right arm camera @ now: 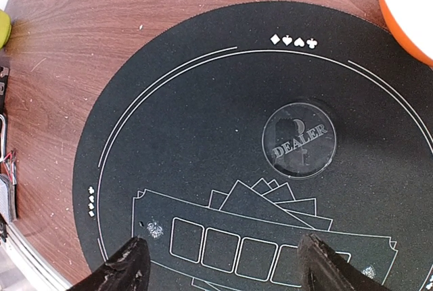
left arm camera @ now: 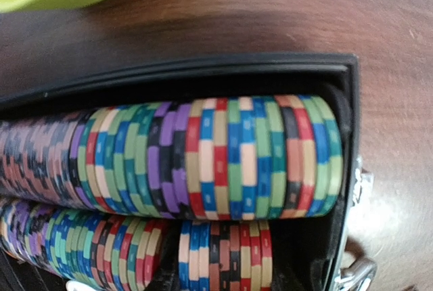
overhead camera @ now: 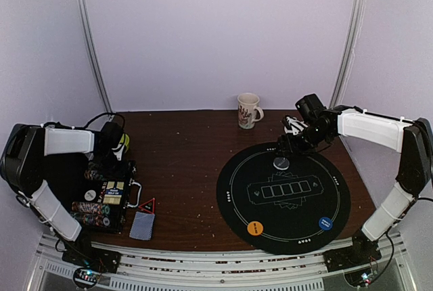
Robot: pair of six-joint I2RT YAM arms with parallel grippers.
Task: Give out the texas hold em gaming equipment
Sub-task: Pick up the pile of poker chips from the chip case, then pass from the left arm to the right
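The poker chips (left arm camera: 203,155) filled the left wrist view, their rows running left to right inside the black case (left arm camera: 270,68). They lay right under the left gripper (overhead camera: 114,147), whose jaws I couldn't see. The right gripper (right arm camera: 226,267) hung spread and empty over the mat (right arm camera: 169,101) near the dealer button (right arm camera: 299,141), well apart from the case.
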